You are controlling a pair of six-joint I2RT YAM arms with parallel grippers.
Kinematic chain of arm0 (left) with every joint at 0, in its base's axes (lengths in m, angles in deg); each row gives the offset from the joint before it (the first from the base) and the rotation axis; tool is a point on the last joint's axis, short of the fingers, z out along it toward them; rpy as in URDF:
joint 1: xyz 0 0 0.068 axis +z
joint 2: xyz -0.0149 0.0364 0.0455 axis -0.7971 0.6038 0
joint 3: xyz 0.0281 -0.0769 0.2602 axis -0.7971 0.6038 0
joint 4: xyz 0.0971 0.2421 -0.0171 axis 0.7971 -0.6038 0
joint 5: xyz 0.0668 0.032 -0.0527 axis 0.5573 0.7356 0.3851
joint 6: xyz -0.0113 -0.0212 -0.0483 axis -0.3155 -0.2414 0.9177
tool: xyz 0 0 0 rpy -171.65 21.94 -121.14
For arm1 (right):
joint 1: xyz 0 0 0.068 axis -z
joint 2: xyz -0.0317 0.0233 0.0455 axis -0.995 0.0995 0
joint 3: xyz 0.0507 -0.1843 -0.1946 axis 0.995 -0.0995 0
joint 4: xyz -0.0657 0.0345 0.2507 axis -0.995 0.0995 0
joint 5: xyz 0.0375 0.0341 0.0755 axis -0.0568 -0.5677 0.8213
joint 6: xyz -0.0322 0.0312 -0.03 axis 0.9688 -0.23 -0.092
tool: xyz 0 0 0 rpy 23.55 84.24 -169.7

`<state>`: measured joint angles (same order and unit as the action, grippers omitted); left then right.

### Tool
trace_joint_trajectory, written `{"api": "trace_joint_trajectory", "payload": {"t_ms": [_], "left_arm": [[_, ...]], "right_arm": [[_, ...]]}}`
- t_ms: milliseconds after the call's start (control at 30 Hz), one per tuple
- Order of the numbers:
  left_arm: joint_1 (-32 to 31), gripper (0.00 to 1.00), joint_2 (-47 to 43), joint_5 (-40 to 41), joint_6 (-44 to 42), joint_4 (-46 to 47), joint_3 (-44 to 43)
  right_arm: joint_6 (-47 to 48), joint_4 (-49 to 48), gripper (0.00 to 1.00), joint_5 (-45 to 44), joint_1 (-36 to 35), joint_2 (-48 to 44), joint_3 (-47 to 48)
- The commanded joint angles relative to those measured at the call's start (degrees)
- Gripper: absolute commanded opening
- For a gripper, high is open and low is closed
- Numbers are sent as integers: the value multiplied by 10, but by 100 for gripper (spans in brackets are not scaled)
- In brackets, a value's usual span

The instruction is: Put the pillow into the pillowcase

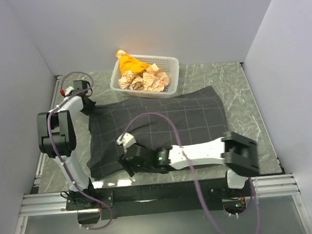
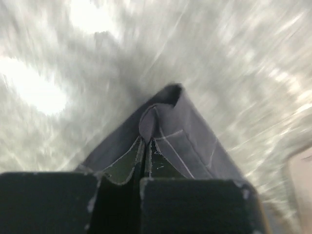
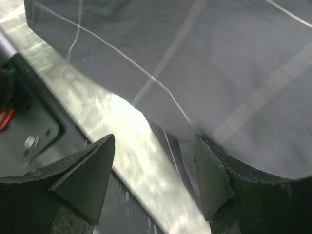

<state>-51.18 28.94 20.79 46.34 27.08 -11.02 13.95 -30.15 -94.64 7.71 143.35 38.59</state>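
The dark grey checked pillowcase (image 1: 162, 127) lies spread across the middle of the table and looks plump. The pillow is hidden from every view. My left gripper (image 1: 89, 105) is at the case's far left corner. In the left wrist view that gripper (image 2: 146, 142) is shut, pinching a folded corner of the pillowcase (image 2: 187, 129). My right gripper (image 1: 125, 161) reaches along the near edge to the case's near left corner. In the right wrist view it (image 3: 153, 163) stands open over the tabletop, its right finger (image 3: 212, 180) against the edge of the pillowcase (image 3: 204, 63), with nothing held.
A white mesh basket (image 1: 169, 61) with crumpled paper pieces and an orange cloth (image 1: 130, 62) stands at the back, just beyond the case. White walls close in the left, right and back. The marbled tabletop (image 1: 245, 89) shows to the right.
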Motion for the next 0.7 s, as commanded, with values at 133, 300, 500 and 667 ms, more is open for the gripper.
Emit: {"api": "trace_joint_trajectory", "payload": {"t_ms": [133,300,500,667], "left_arm": [[46,1,41,-46,-51,-9,-120],[58,1,71,-63,-48,-16,-170],[63,1,101,-67,-59,-16,-214],[68,1,121,-71,-68,-18,-233]], "right_arm": [[49,-40,73,-39,-7,158,132],[34,-64,72,-64,-8,152,99],[35,-68,68,-75,-16,156,93],[16,-80,56,-86,-23,139,49]]}}
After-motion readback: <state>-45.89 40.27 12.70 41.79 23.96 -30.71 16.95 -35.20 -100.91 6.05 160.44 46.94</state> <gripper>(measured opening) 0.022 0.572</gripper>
